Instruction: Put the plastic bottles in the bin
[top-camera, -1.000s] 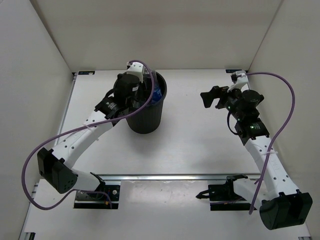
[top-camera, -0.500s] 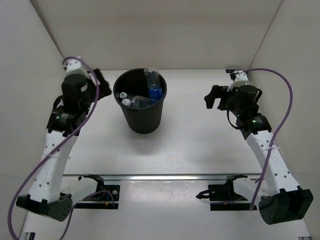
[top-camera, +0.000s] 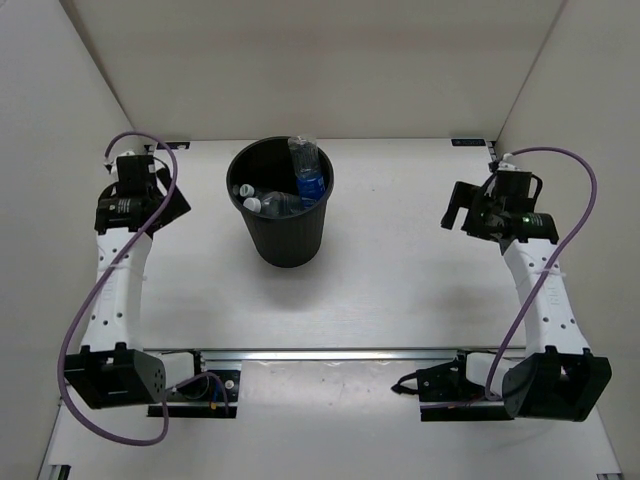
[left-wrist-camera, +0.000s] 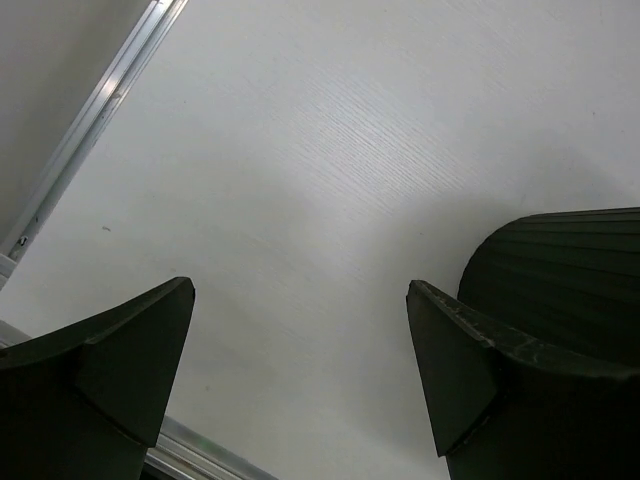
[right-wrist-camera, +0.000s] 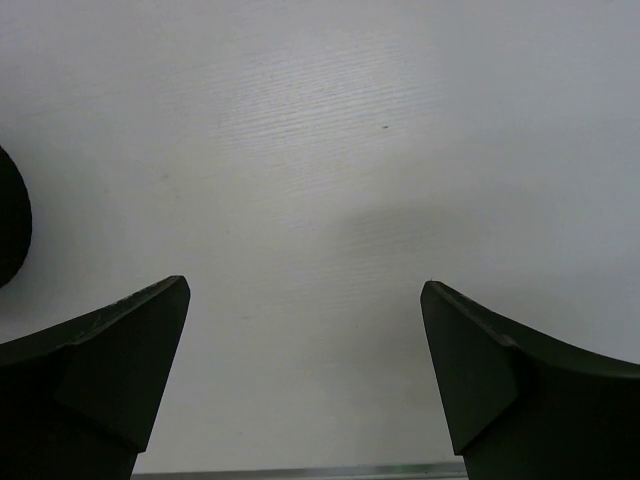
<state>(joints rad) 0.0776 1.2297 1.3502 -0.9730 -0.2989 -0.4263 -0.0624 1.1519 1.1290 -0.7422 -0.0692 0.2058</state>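
The black bin (top-camera: 287, 238) stands at the back middle of the table. Inside it a clear bottle with a blue label (top-camera: 310, 183) leans upright at the right, and clear bottles (top-camera: 270, 204) lie beside it; I cannot make out their labels. No bottle lies on the table. My left gripper (top-camera: 166, 206) is open and empty, left of the bin and apart from it; in the left wrist view (left-wrist-camera: 300, 290) the bin's ribbed wall (left-wrist-camera: 565, 275) shows at right. My right gripper (top-camera: 460, 206) is open and empty, far right of the bin, over bare table (right-wrist-camera: 305, 285).
White walls close in the table at left, back and right. A metal rail (top-camera: 330, 354) runs along the near edge between the arm bases. A metal strip (left-wrist-camera: 90, 130) edges the table by the left wall.
My left arm has swung from over the bin out to the left wall, uncovering the bottles inside. My right arm has drawn back toward the right wall.
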